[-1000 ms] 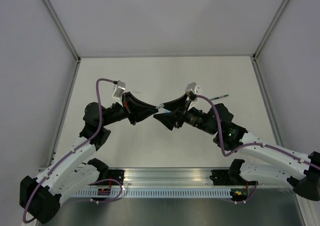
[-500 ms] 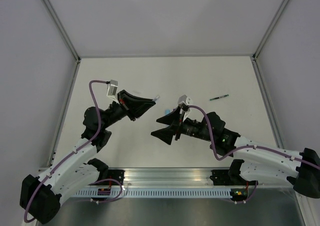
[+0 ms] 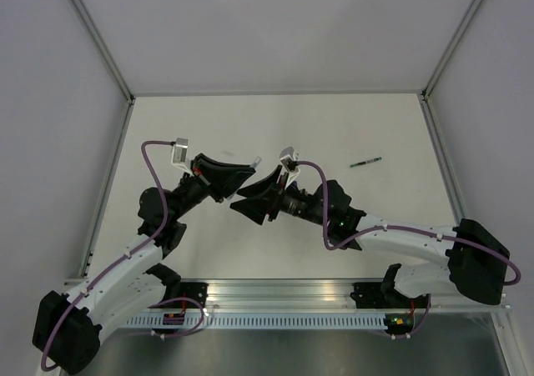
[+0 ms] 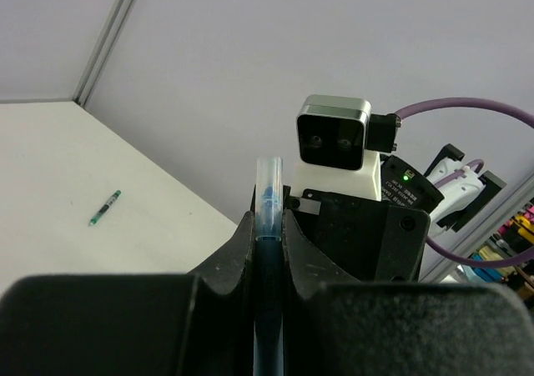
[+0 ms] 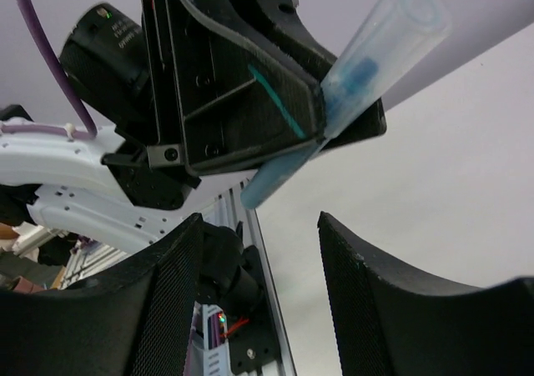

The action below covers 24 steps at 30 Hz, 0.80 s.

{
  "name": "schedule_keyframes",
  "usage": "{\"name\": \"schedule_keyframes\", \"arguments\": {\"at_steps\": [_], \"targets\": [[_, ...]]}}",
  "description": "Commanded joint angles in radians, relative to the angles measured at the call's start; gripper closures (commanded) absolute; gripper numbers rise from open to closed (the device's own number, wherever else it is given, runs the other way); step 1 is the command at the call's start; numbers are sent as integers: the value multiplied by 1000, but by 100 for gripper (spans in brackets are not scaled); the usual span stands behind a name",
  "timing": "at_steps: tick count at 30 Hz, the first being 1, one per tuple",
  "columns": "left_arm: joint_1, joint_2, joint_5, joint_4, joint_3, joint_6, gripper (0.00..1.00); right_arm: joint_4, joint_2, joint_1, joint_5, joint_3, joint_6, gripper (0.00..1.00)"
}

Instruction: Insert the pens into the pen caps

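My left gripper (image 3: 247, 172) is shut on the stubby light blue marker (image 3: 257, 162) and holds it above the table. In the left wrist view (image 4: 269, 219) the marker (image 4: 269, 188) stands up between the jaws, its blue tip inside a clear light blue cap. My right gripper (image 3: 244, 206) is open and empty, just in front of and below the left one. In the right wrist view (image 5: 260, 226) the marker (image 5: 367, 59) slants above its spread jaws without touching them. The thin dark green pen (image 3: 365, 162) lies on the table at the right, also in the left wrist view (image 4: 105, 208). The purple marker and the other caps are out of view.
White walls with metal corner posts (image 3: 115, 76) enclose the table on three sides. An aluminium rail (image 3: 275, 297) runs along the near edge between the arm bases. The right wrist's camera (image 4: 334, 142) faces my left gripper closely.
The grippers, close together a second ago, are still close together. My right gripper moved left and nearer. My left gripper shifted slightly left with the marker.
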Motion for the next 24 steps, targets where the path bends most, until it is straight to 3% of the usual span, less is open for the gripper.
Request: {"name": "schedule_keyframes", "arguments": {"at_steps": [1,14,18,24], "targets": [[1,-25,-44,94,-30,-38,98,233,61,4,-34,42,77,38],[1,-115,-87,54,-68,11,98,395,164,4,-29,37,107,44],[1,-122,-83,48,-68,17,98,395,179,2,-48,54,110,58],[2,-126,-81,49,-68,15,98,413,209,2,-92,81,133,64]]}}
